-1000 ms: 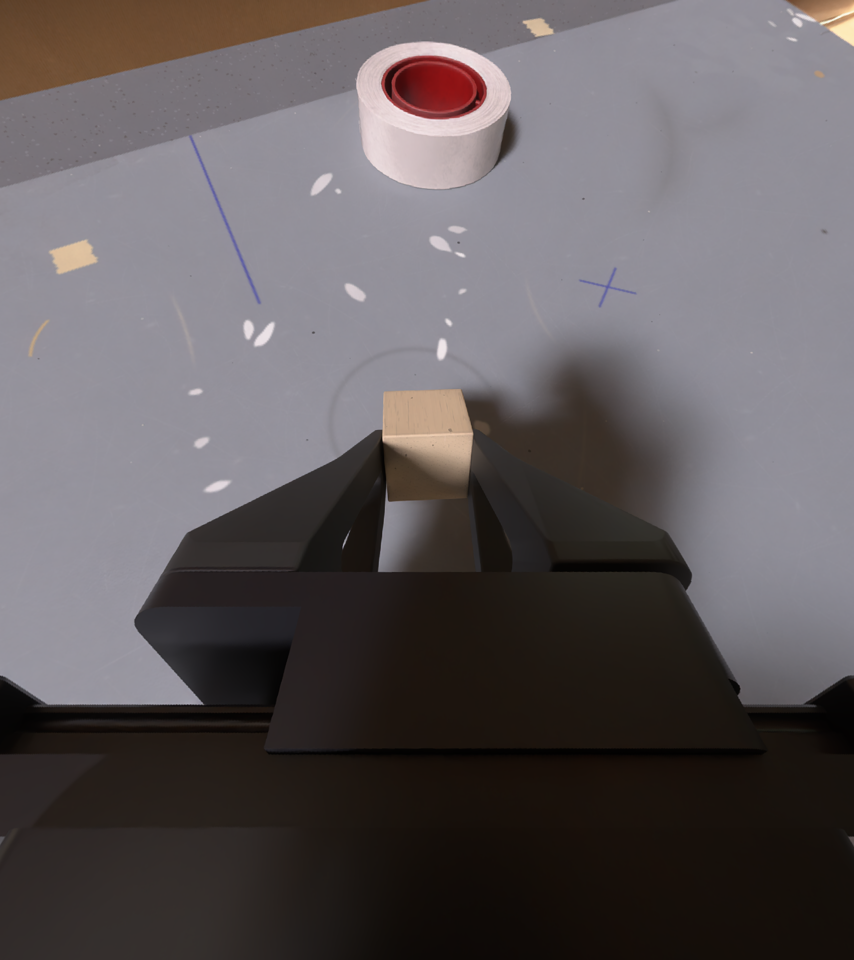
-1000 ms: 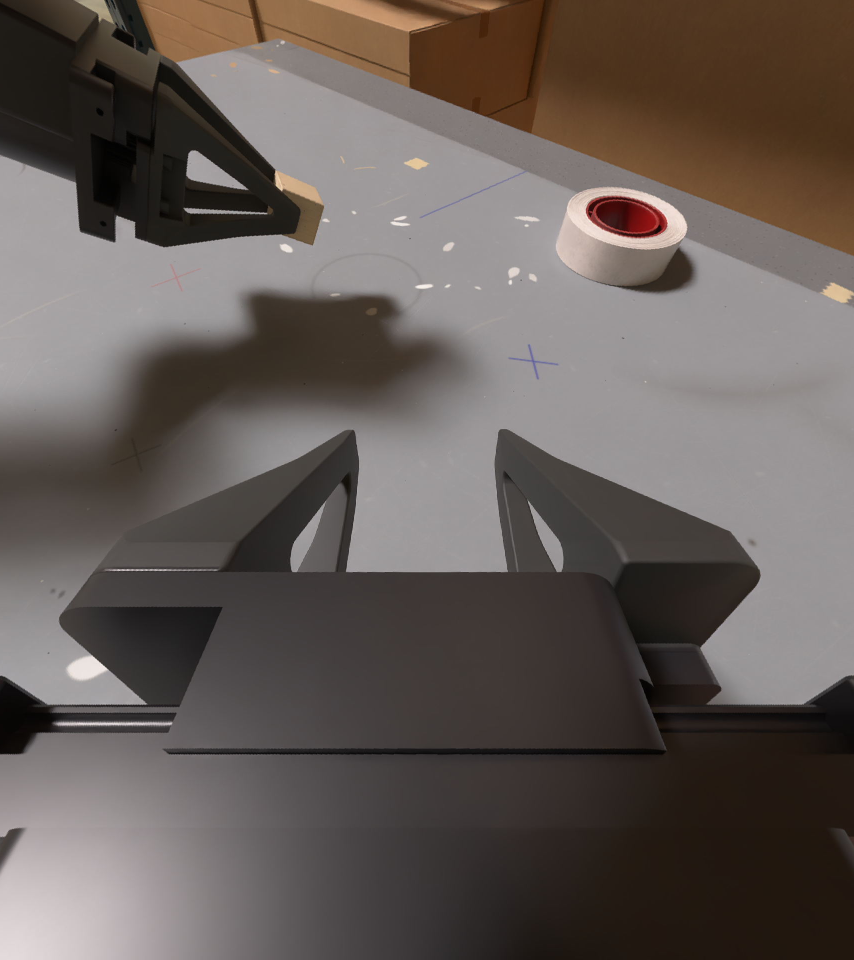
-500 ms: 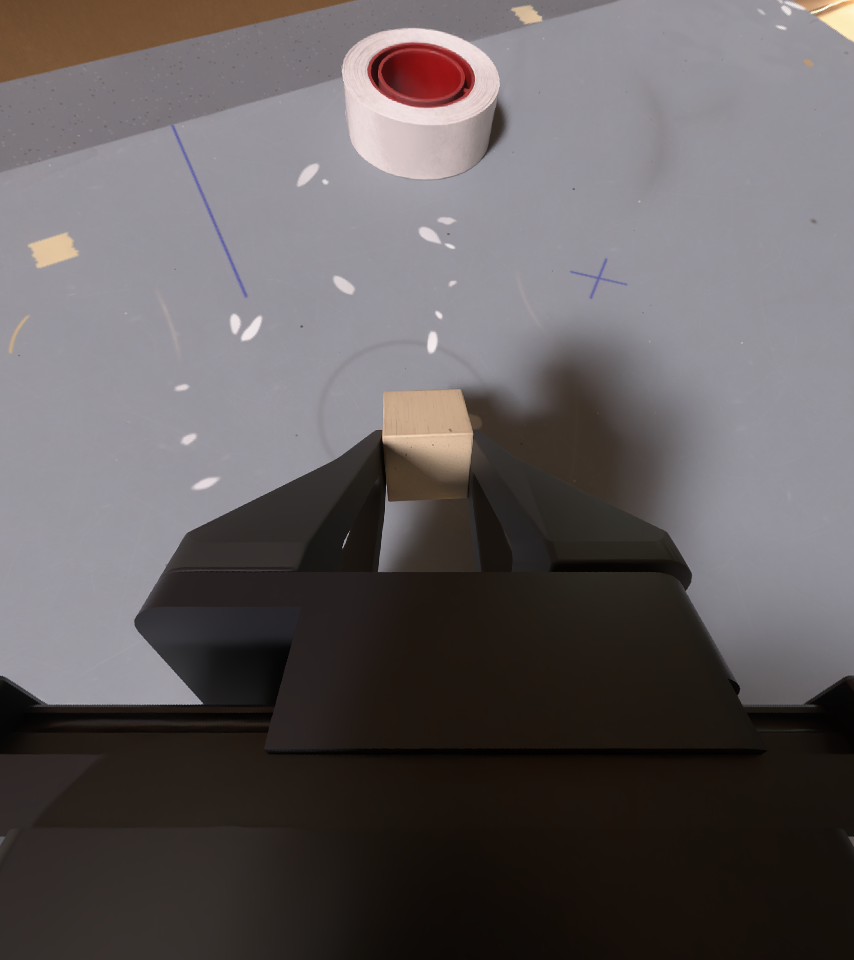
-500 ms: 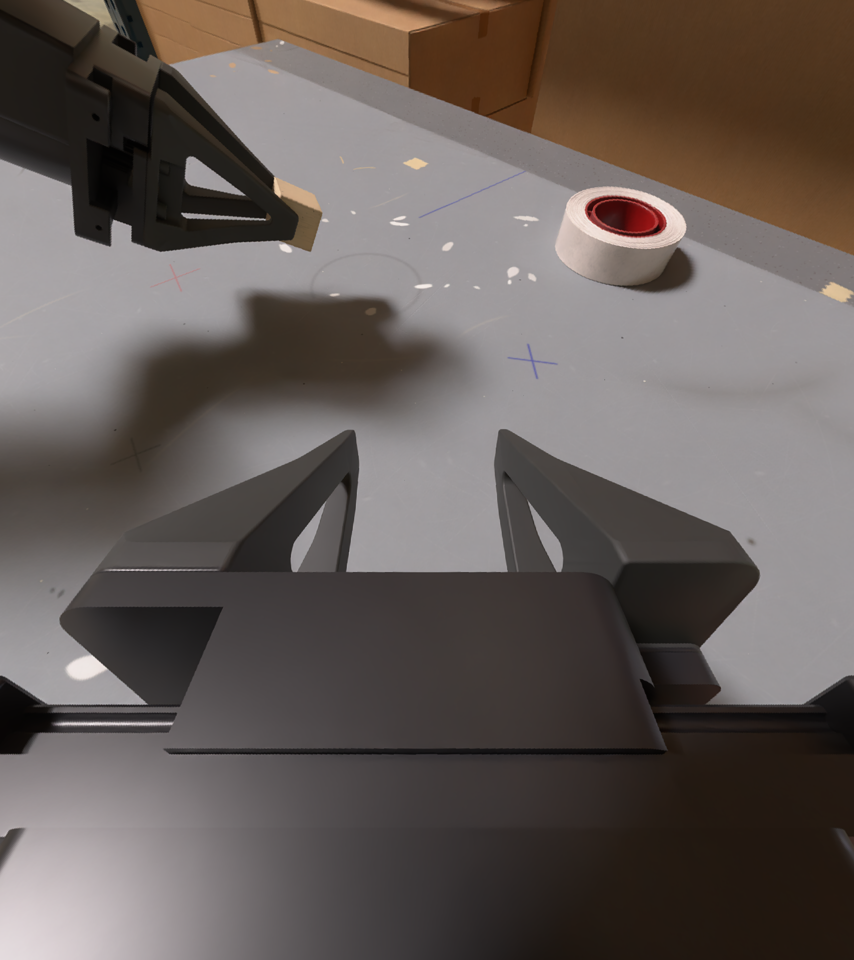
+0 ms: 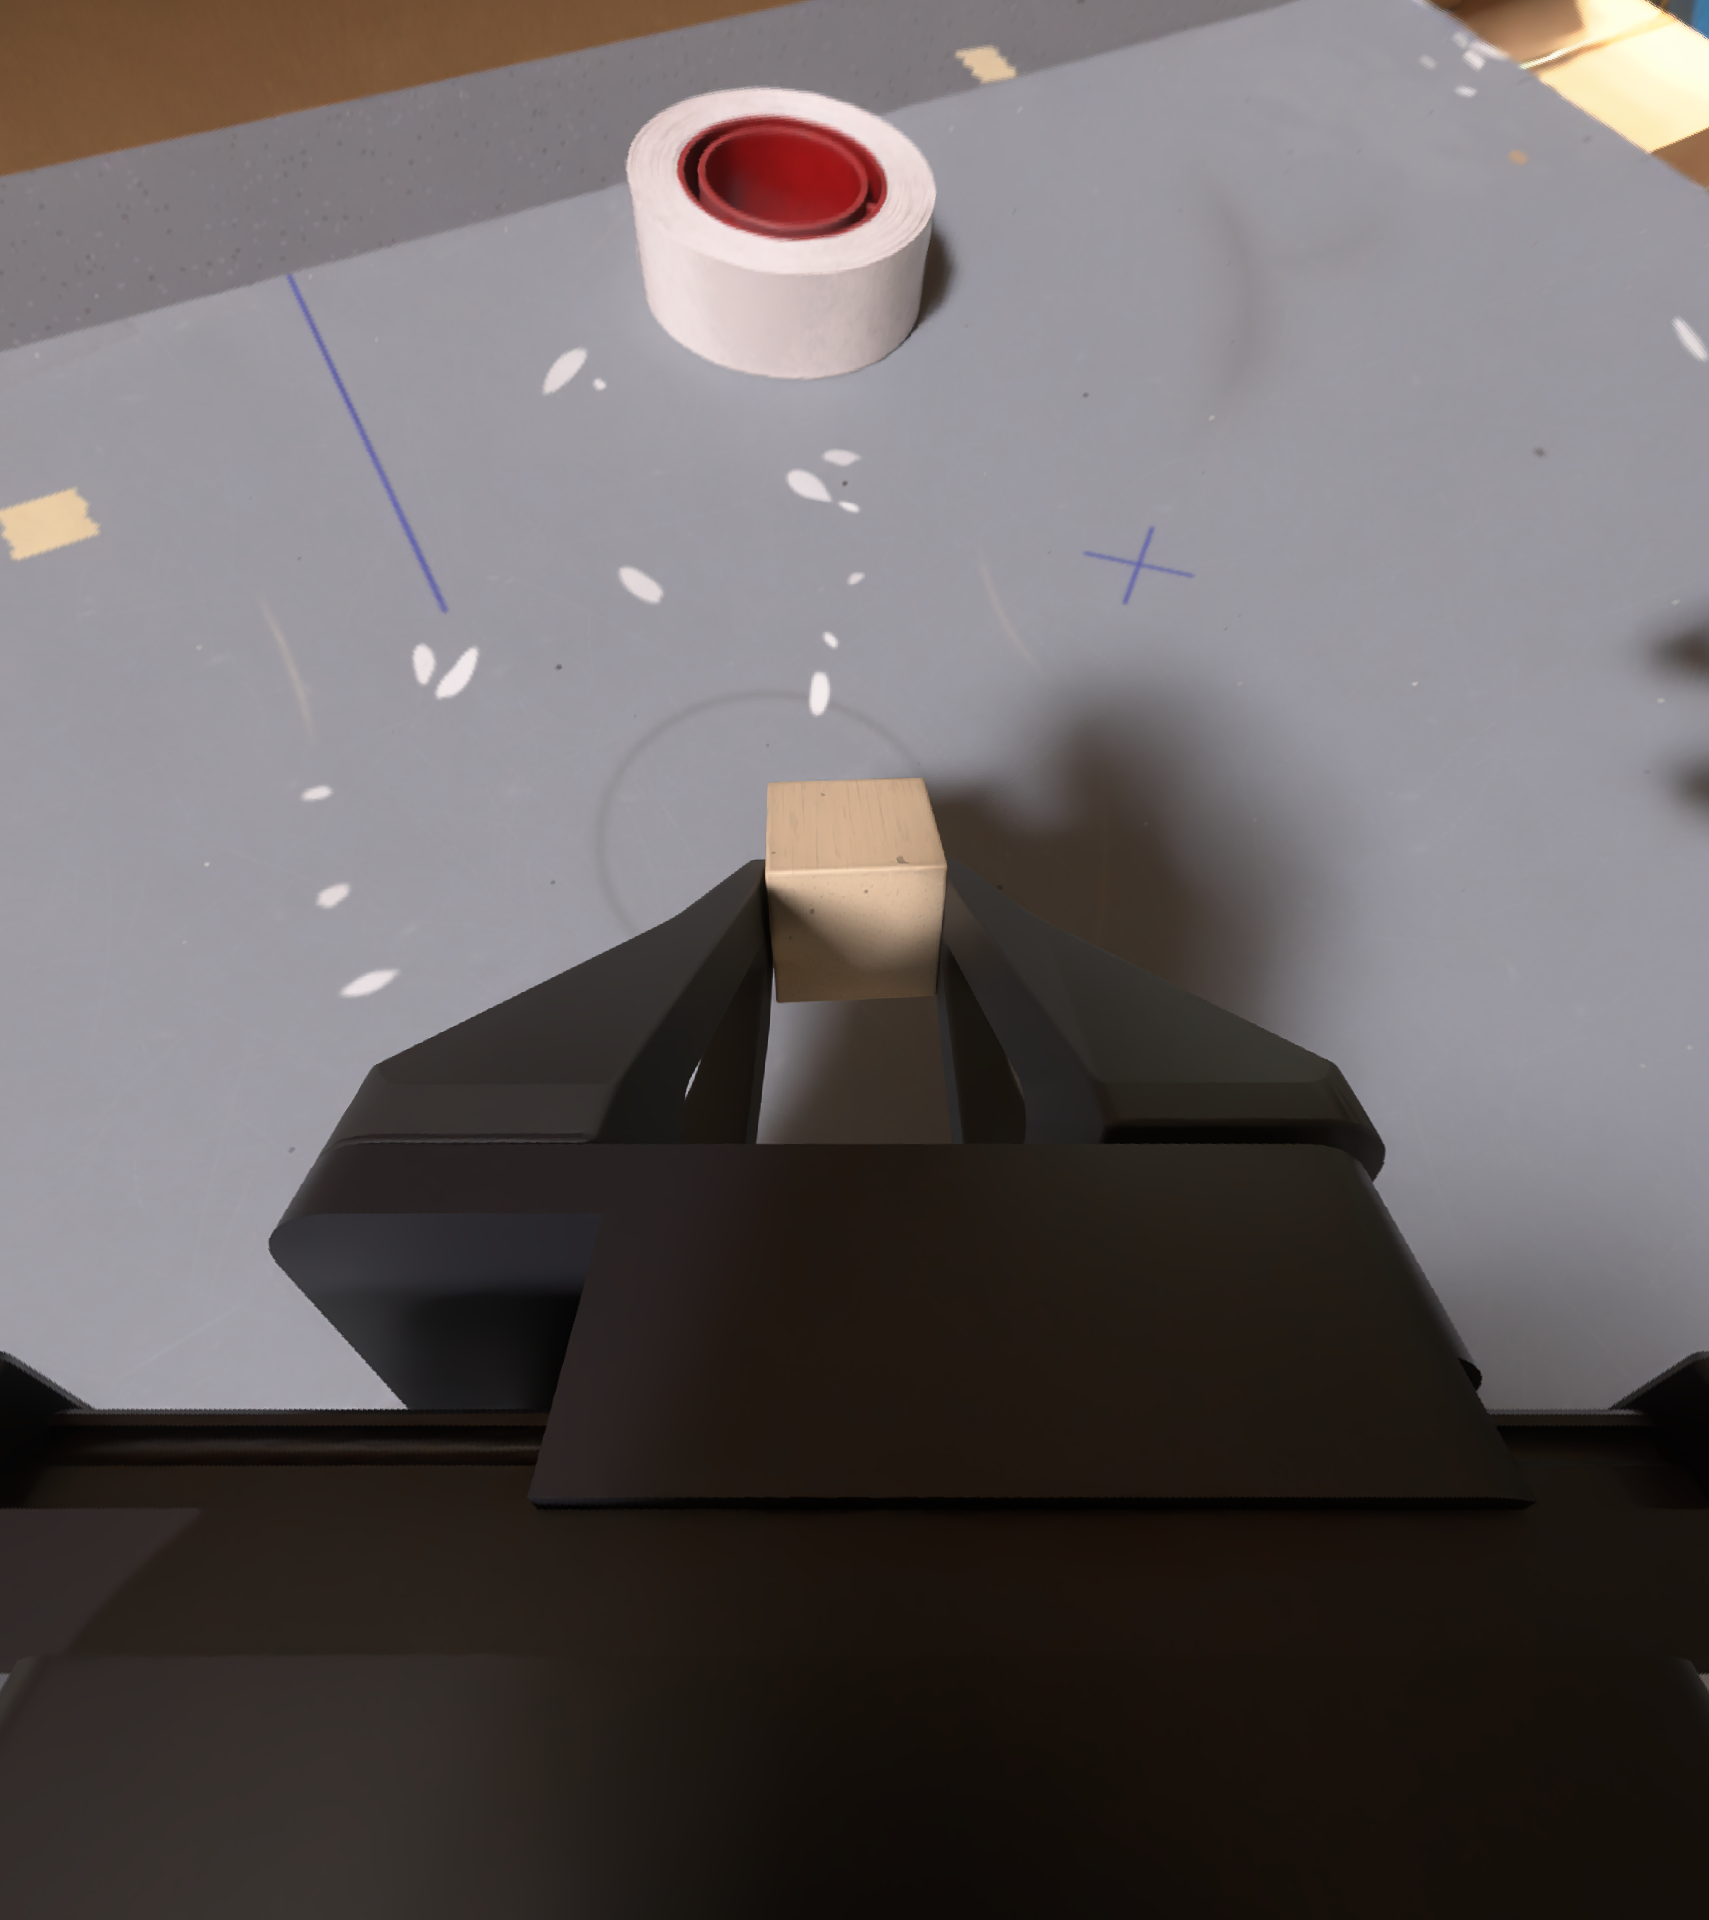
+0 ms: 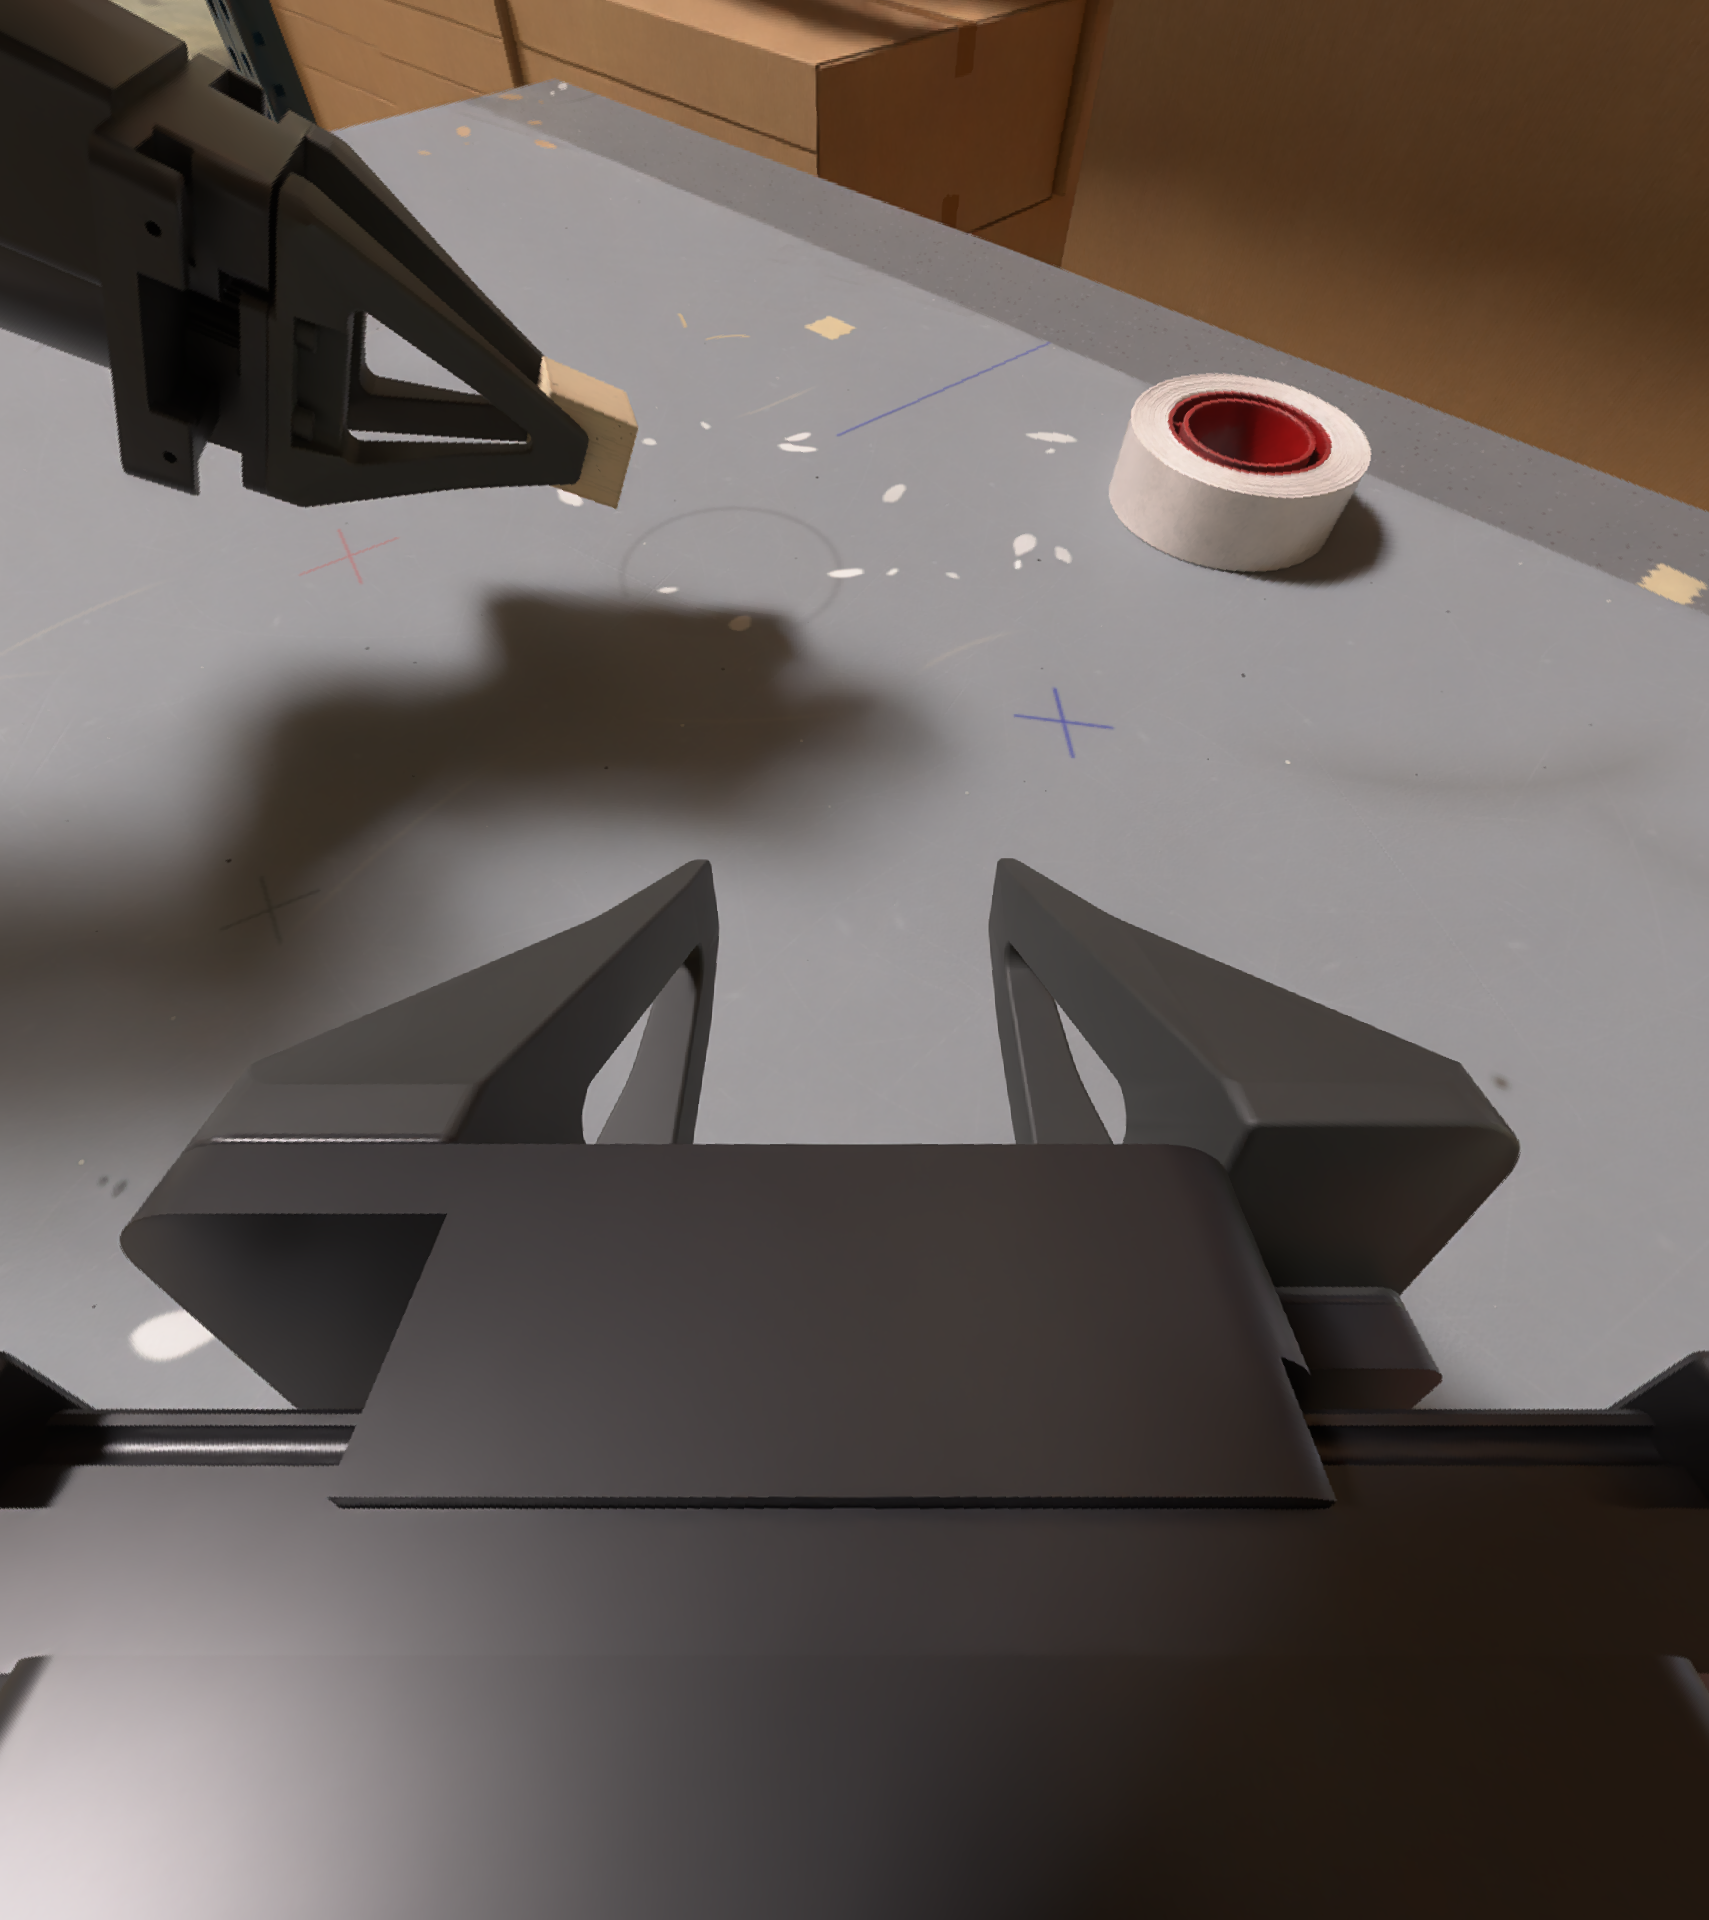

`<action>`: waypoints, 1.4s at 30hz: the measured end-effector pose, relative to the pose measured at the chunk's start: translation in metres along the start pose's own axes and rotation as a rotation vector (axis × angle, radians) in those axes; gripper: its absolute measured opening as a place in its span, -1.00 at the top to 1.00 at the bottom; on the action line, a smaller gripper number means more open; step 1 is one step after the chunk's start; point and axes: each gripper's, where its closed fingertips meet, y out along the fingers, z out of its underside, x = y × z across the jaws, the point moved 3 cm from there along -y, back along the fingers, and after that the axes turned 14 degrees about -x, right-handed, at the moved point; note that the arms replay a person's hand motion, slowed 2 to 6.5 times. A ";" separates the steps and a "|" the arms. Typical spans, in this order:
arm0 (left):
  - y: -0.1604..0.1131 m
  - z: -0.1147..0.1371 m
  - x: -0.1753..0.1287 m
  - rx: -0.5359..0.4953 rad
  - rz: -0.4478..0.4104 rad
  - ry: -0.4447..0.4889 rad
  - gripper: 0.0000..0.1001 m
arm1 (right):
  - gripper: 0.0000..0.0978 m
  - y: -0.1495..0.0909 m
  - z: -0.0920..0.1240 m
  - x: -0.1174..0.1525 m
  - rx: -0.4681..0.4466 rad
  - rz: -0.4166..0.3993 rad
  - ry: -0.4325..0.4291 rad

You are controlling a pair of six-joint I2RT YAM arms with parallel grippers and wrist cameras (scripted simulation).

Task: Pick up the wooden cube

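The wooden cube (image 5: 852,891) is a small pale block clamped between the tips of my left gripper (image 5: 852,914), which is shut on it. The cube is held above the grey table (image 5: 206,935), clear of the surface; its shadow falls on the table to the right. In the right wrist view the same cube (image 6: 592,430) shows at the upper left, held in the air by the left gripper (image 6: 575,442). My right gripper (image 6: 852,883) is open and empty, low over the table, well apart from the cube.
A white tape roll with a red core (image 5: 782,229) stands at the far side of the table, also in the right wrist view (image 6: 1239,470). Cardboard boxes (image 6: 933,104) stand beyond the far edge. The table bears paint flecks, tape scraps and drawn marks.
The left gripper has kept its hold on the cube and has stayed about as high above the table. The right gripper has not moved.
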 end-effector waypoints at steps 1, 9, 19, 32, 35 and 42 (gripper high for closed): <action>0.000 -0.001 -0.001 -0.010 0.007 -0.002 0.48 | 0.09 0.000 0.000 0.000 0.000 0.000 0.000; 0.001 -0.008 -0.002 -0.052 0.042 -0.017 0.48 | 0.09 0.000 -0.001 0.000 -0.003 0.000 -0.003; 0.008 -0.006 0.000 -0.015 0.049 0.023 0.48 | 0.09 0.000 -0.002 0.000 -0.006 0.001 -0.006; 0.027 0.000 -0.005 0.072 0.079 0.052 0.48 | 0.09 0.000 -0.003 0.000 -0.008 0.002 -0.008; 0.030 -0.001 -0.005 0.071 0.081 0.056 0.48 | 0.09 -0.001 -0.003 -0.001 -0.009 0.005 -0.008; 0.031 -0.001 -0.005 0.066 0.086 0.072 0.48 | 0.09 -0.002 -0.004 -0.004 -0.010 0.012 -0.007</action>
